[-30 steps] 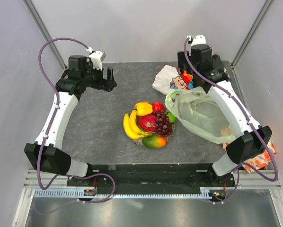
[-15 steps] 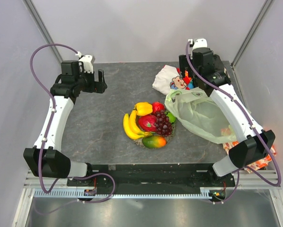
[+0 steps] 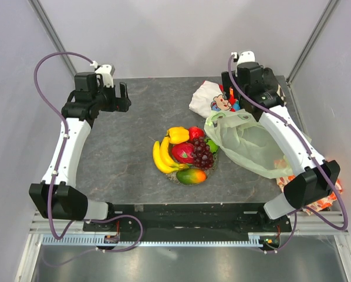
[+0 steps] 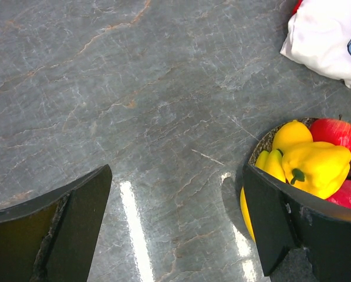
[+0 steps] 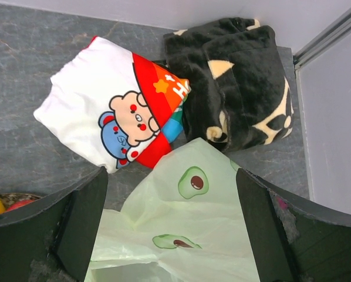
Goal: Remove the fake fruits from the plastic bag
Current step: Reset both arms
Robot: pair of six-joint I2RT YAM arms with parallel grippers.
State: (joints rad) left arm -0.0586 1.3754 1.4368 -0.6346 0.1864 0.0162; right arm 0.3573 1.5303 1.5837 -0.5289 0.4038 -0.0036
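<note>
At the near right corner of the grey marbled desk (image 3: 122, 153), an orange leaf-patterned cloth (image 3: 327, 200) is partly hidden behind the right arm's elbow. Toward the middle of the desk, the small glossy plastic fruits (image 3: 186, 154) are heaped on a round dish (image 3: 173, 175), outside the bag. An orange-and-green mango (image 3: 191, 175) is set at the near edge of the heap. Yellow bananas (image 3: 160, 156) are curved along its left side, with a pink dragon fruit (image 3: 183, 152) and purple grapes (image 3: 202, 153) at the centre. A green lime (image 3: 212, 145) is tucked at the right, and a yellow pepper (image 3: 177, 135) and a red apple (image 3: 196, 133) are placed at the far side.

Just right of the dish, a thin, crinkly, translucent pale green plastic bag (image 3: 250, 144) printed with avocados is spread flat under the right forearm. An orange patch is seen through its near right end; whether that is a fruit or the cloth beneath cannot be told.

Farther back, the left hand (image 4: 176, 170) is held above bare desk at the far left with its fingers wide apart and nothing between them. The right hand (image 5: 171, 172) is held over the far end of the bag, its fingers likewise spread wide and gripping nothing. Beyond the bag lies a folded white cloth with a cartoon bear print (image 5: 105, 111), and touching its right side is a black plush cloth with cream markings (image 5: 234, 76).
</note>
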